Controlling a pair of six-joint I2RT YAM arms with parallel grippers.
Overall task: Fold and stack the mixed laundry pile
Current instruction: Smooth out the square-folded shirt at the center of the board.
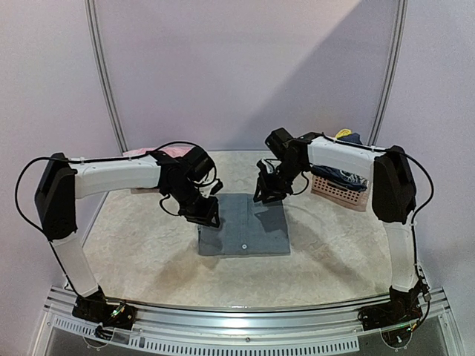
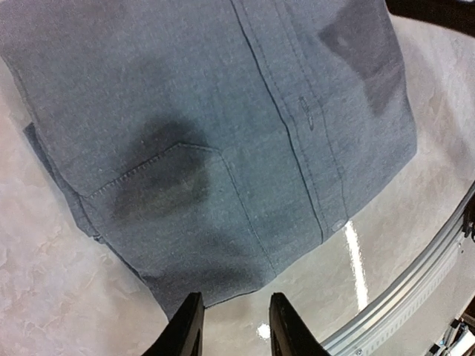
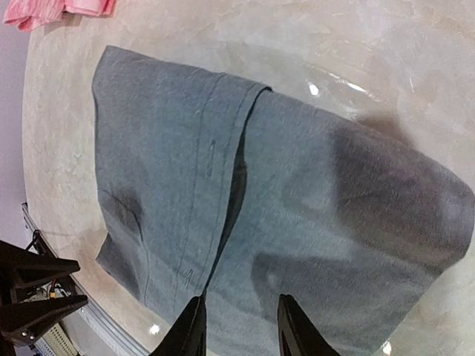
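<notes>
A grey button shirt (image 1: pixel 245 226) lies folded into a flat rectangle at the middle of the table. It fills the left wrist view (image 2: pixel 223 133), with pocket and button placket showing, and the right wrist view (image 3: pixel 260 215). My left gripper (image 1: pixel 208 216) is open and empty, hovering over the shirt's left side. My right gripper (image 1: pixel 267 194) is open and empty, hovering over the shirt's far right edge. Navy and yellow garments (image 1: pixel 345 138) lie in a pink slatted basket (image 1: pixel 340 191) at the right, partly hidden by the right arm.
A folded pink cloth (image 1: pixel 159 152) lies at the far left of the table, behind the left arm; it also shows in the right wrist view (image 3: pixel 56 9). The metal rail (image 1: pixel 245 322) runs along the table's near edge.
</notes>
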